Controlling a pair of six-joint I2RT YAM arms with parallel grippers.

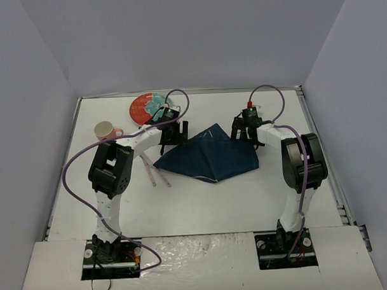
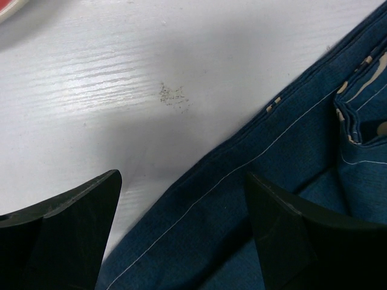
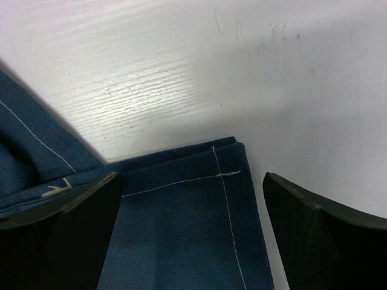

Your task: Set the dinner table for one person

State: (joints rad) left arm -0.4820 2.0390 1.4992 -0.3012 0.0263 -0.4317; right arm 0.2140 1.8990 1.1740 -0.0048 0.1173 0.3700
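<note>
A dark blue cloth placemat (image 1: 210, 154) lies folded and rumpled in the middle of the white dinner table (image 1: 202, 205). My left gripper (image 1: 173, 134) is open over the placemat's left edge (image 2: 242, 181), its jaws wide apart, with nothing between them. My right gripper (image 1: 245, 132) is open over the placemat's far right corner (image 3: 199, 205), which lies flat between the jaws. A red and teal plate (image 1: 147, 107) sits at the back left. A cream mug (image 1: 106, 130) with a pink handle stands left of it. Pink-handled cutlery lies beside the left arm.
Pale lavender walls (image 1: 27, 125) enclose the table on three sides. The plate's rim shows in the top left corner of the left wrist view (image 2: 7, 9). Purple cables loop from both arms.
</note>
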